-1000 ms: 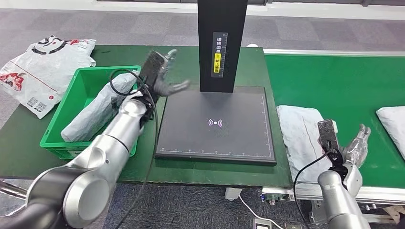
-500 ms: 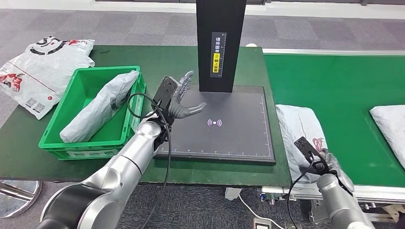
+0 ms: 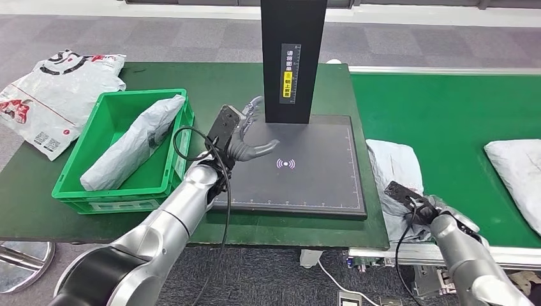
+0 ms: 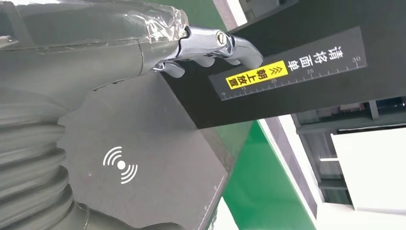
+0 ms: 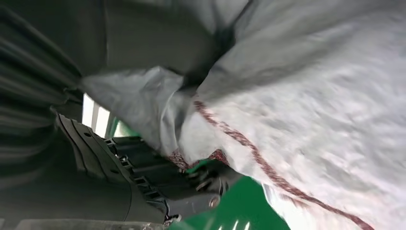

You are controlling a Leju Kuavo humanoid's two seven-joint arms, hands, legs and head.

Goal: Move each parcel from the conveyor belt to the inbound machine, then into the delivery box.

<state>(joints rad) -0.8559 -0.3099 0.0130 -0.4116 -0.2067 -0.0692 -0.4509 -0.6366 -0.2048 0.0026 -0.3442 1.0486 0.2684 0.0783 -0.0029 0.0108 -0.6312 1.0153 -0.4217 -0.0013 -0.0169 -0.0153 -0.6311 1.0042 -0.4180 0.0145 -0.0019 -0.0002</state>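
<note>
A grey parcel lies on the green conveyor belt, just right of the inbound machine's black plate. My right hand grips that parcel's near edge. In the right wrist view the parcel's film is bunched between the thumb and the dark fingers. My left hand hovers open over the plate's left edge, fingers spread toward the black column. The left wrist view shows the left hand above the plate. Another grey parcel lies in the green delivery box.
A second grey parcel lies further right on the belt. White printed bags lie at the table's far left, beyond the box. The column rises from the plate's far edge, close to my left fingertips.
My left hand swung from beside the green box to over the plate's left edge, then held. My right hand dropped to the parcel's near edge and closed on it.
</note>
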